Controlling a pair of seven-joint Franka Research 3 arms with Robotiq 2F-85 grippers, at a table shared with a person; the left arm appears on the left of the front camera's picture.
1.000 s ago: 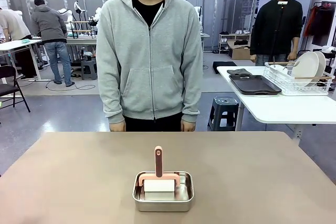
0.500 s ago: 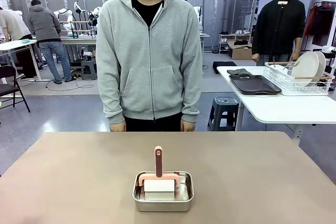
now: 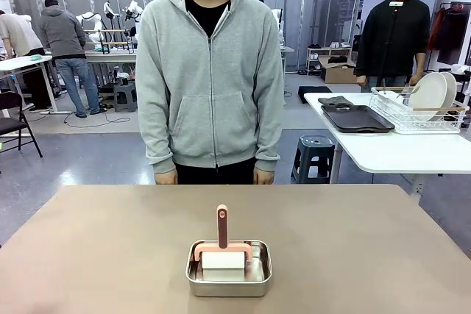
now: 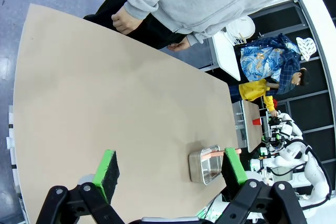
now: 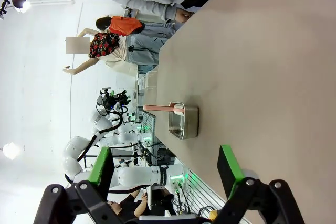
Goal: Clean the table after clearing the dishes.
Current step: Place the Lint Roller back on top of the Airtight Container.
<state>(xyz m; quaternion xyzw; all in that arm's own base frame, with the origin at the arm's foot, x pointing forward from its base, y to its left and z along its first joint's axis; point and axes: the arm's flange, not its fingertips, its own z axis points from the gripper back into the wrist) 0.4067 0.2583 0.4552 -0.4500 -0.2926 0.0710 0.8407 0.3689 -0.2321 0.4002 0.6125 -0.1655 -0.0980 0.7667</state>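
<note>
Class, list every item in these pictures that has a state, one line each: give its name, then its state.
Tan-brown rectangular table: dishes cleared; bears just the pan.
Shiny steel rectangular pan: upright, holding the scrubber.
Pink-handled scrubber with white pad: resting in the pan, handle up, untouched.
Round white plates: standing on edge in the wire rack.
Left gripper: fingers open, empty.
Right gripper: fingers open, empty.

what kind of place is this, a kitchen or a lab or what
Most likely a robotics lab or workshop, not a kitchen: other workbenches with people at them stand behind, a white side table holds a dish rack, and a steel pan sits staged on the tan table.
</note>
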